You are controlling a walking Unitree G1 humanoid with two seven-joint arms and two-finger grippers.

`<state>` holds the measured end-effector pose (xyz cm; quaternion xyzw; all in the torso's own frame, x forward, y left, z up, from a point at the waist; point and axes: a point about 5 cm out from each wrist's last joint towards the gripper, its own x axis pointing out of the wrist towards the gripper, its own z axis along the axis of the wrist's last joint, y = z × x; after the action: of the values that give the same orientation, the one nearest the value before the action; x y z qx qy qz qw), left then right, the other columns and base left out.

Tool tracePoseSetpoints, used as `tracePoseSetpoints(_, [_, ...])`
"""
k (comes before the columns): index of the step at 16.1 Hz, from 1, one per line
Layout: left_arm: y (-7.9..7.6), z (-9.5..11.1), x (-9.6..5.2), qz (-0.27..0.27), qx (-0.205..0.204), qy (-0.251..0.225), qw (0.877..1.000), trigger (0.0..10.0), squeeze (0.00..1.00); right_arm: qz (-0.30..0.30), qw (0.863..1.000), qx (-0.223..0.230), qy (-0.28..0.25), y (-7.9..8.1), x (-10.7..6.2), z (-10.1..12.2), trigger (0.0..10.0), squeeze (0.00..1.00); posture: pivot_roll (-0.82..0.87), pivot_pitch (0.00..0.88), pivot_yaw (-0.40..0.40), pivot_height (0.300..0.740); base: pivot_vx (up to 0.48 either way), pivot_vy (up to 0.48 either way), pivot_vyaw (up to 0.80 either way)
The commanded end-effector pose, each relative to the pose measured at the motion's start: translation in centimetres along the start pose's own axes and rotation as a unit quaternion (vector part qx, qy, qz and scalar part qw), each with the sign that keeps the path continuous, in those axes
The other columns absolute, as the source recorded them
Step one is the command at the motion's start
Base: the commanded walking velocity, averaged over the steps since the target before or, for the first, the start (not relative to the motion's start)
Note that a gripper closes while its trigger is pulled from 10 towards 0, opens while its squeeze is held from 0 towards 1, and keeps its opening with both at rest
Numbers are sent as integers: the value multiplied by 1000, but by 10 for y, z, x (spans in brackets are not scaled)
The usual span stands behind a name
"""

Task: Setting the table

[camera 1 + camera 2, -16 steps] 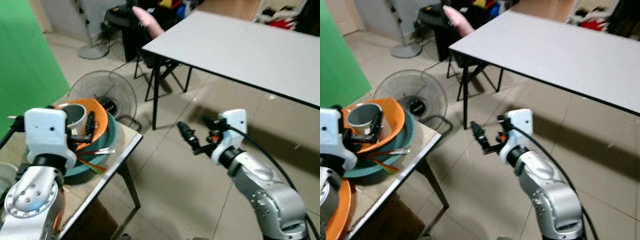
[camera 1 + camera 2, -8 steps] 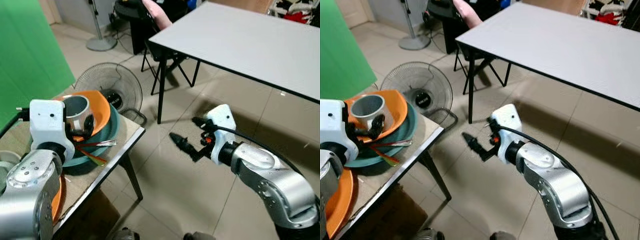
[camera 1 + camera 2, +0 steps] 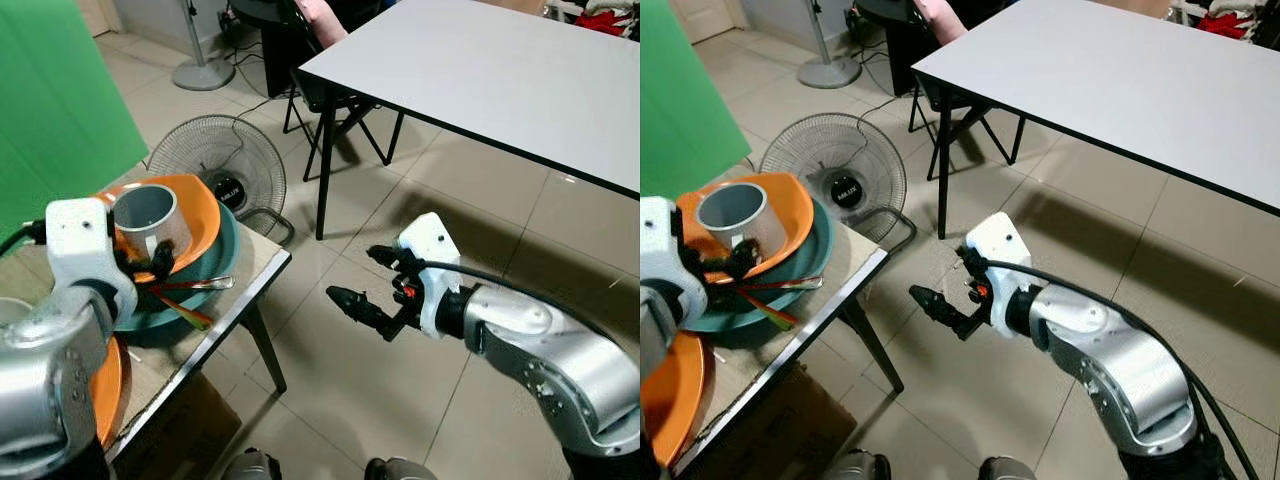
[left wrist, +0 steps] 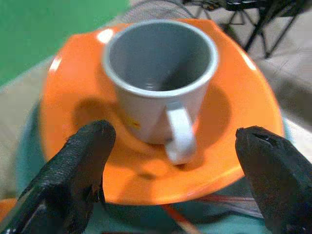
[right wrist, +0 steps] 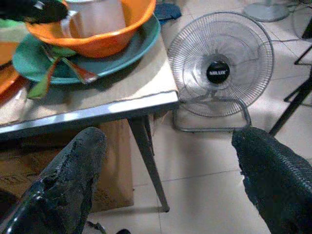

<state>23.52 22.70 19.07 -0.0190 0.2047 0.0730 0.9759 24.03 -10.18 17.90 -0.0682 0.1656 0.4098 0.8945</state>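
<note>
The left hand (image 4: 165,185) is wide open, one finger on each side of the grey cup (image 4: 161,83), not touching it. The cup sits in the orange bowl (image 3: 205,215), on the green plate (image 3: 805,275), near the right edge of the small worktop (image 3: 830,300). A clumsy squeeze could tip the cup or push the pile off that edge. The right hand (image 3: 372,283) hangs open and empty over the floor. The big white table (image 3: 500,70) waits, well apart.
</note>
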Motion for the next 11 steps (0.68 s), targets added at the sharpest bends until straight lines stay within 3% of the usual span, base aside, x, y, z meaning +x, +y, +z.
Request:
tracePoseSetpoints(1, [2,-2,4,-7,-22,15,1000,4353,0,25,1000,-7,7,6,0,3,10000,0,31,112,39,740,0,0,0])
tracePoseSetpoints(2, [3,-2,6,-11,-24,20,999,3333,0,36,999,-10,10,8,-1,4,10000,0,28,110,41,740,0,0,0])
tracePoseSetpoints(3, [4,-2,7,-13,-25,25,999,3333,0,43,999,-13,12,9,-1,4,10000,0,28,110,41,740,0,0,0])
tracePoseSetpoints(5, [6,-5,10,-18,-29,43,999,0,0,61,998,-17,19,12,-3,5,10000,0,20,102,52,740,0,0,0])
tracePoseSetpoints(7, [8,-7,11,-22,-23,70,997,0,0,80,996,-23,27,14,-7,6,10000,0,15,95,53,740,0,0,0])
tracePoseSetpoints(11, [11,-5,15,-14,-33,64,997,0,0,84,996,-21,28,15,-7,8,10000,0,16,80,54,740,0,0,0])
